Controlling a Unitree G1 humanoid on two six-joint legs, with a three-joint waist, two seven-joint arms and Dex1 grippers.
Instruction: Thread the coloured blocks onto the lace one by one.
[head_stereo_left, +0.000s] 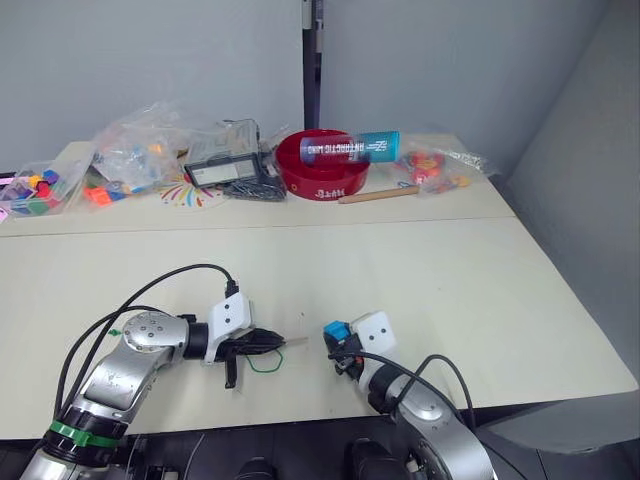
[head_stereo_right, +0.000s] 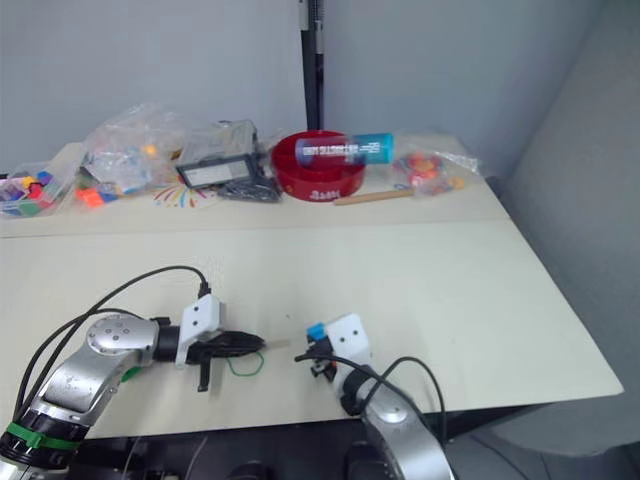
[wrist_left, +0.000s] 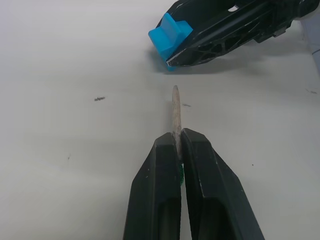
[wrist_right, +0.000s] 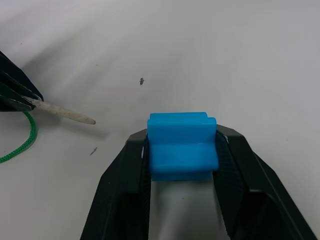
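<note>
From the head camera, two robot arms reach over a pale table (head_stereo_left: 480, 290). The left gripper (head_stereo_left: 268, 343) sits at about 7 o'clock in the picture, its black fingers pressed together on the lace (head_stereo_left: 268, 362), whose green loop curls on the table just beside it. The right gripper (head_stereo_left: 337, 338) is at about 5 o'clock, pinching a sky blue block (head_stereo_left: 335, 329). The two are near each other but apart. Bags of bright pieces and a red bowl (head_stereo_left: 320, 165) line the far edge at 12 o'clock.

In the left wrist camera, the closed fingers (wrist_left: 155, 200) hold the stiff pale tip (wrist_left: 175, 112), which points toward 12 o'clock; the block (wrist_left: 169, 33) lies slightly toward 11 o'clock of it.

In the right wrist camera, the block (wrist_right: 182, 145) is clamped between the spread fingers (wrist_right: 120, 185), and the tip (wrist_right: 65, 112) comes in from 9 o'clock.

No hole shows on the block. To thread well, the hole likely has to be turned to face the tip, then the two brought together slowly along one straight line.
</note>
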